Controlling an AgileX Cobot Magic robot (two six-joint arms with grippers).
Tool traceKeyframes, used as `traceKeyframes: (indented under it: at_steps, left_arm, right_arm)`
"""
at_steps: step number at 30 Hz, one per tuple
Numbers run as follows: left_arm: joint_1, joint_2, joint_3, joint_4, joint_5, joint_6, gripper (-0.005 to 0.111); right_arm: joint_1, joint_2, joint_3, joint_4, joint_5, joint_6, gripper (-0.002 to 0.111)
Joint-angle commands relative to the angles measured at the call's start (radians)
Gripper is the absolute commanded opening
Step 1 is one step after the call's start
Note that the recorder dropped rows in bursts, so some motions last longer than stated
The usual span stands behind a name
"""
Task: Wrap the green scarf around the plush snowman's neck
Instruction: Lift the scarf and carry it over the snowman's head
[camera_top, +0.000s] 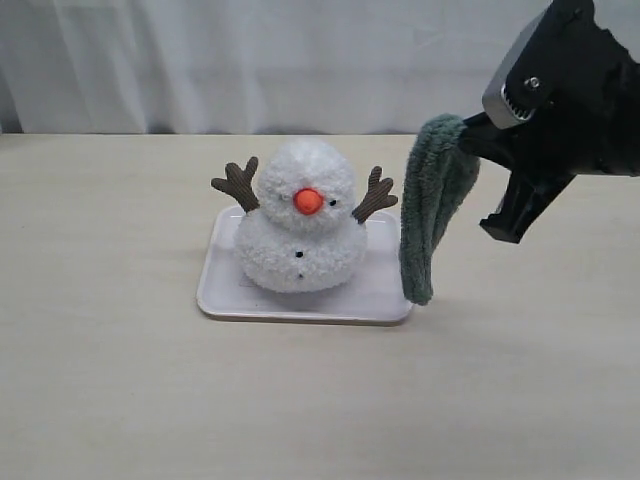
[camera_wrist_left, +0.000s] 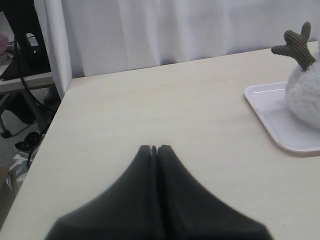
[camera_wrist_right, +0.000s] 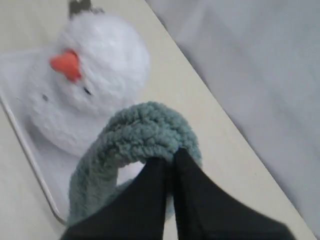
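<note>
The plush snowman (camera_top: 300, 225) stands upright on a white tray (camera_top: 380, 295), facing the exterior camera, with its orange nose and brown twig arms showing. To its right the green scarf (camera_top: 430, 205) hangs folded over in the air, its lower end near the tray's right corner. My right gripper (camera_top: 468, 140) is shut on the scarf's top fold; the wrist view shows the scarf (camera_wrist_right: 142, 132) bunched at my right gripper (camera_wrist_right: 172, 155) with the snowman (camera_wrist_right: 92, 75) beyond. My left gripper (camera_wrist_left: 154, 148) is shut and empty over bare table, left of the snowman (camera_wrist_left: 305, 95).
The pale wooden table (camera_top: 120, 380) stretches around the tray. A white curtain (camera_top: 250, 60) hangs behind the table's back edge. In the left wrist view the table's far corner, a chair base and cables (camera_wrist_left: 25, 75) lie beyond the edge.
</note>
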Motion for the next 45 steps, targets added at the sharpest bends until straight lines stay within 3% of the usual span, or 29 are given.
traceKeyframes:
  at_steps: [1,6,13,19,24,35,42,45]
  left_arm:
    - [-0.005,-0.003,0.003,-0.004,-0.007,-0.006,0.000]
    - [-0.005,-0.003,0.003,-0.004,-0.007,-0.006,0.000]
    - [-0.005,-0.003,0.003,-0.004,-0.007,-0.006,0.000]
    - [-0.005,-0.003,0.003,-0.004,-0.007,-0.006,0.000]
    - [-0.005,-0.003,0.003,-0.004,-0.007,-0.006,0.000]
    - [-0.005,-0.003,0.003,-0.004,-0.007,-0.006,0.000]
    - [-0.005,-0.003,0.003,-0.004,-0.007,-0.006,0.000]
    - [-0.005,-0.003,0.003,-0.004,-0.007,-0.006,0.000]
  right_arm:
    - [0.131,-0.088,-0.003,0.100,0.044,0.039,0.004]
    - [0.263,-0.105,-0.038,0.115,0.009,0.151,0.004]
    - [0.392,-0.034,-0.060,0.115,-0.332,0.271,0.004]
    - [0.394,0.193,-0.071,0.115,-0.519,0.264,0.004]
    - [0.397,0.336,-0.169,0.115,-0.452,0.273,0.004]
    - [0.395,0.448,-0.212,0.115,-0.706,0.273,0.004]
    - [0.395,0.531,-0.272,0.133,-0.694,0.326,0.004]
    - [0.395,0.578,-0.338,0.262,-0.695,0.308,0.004]
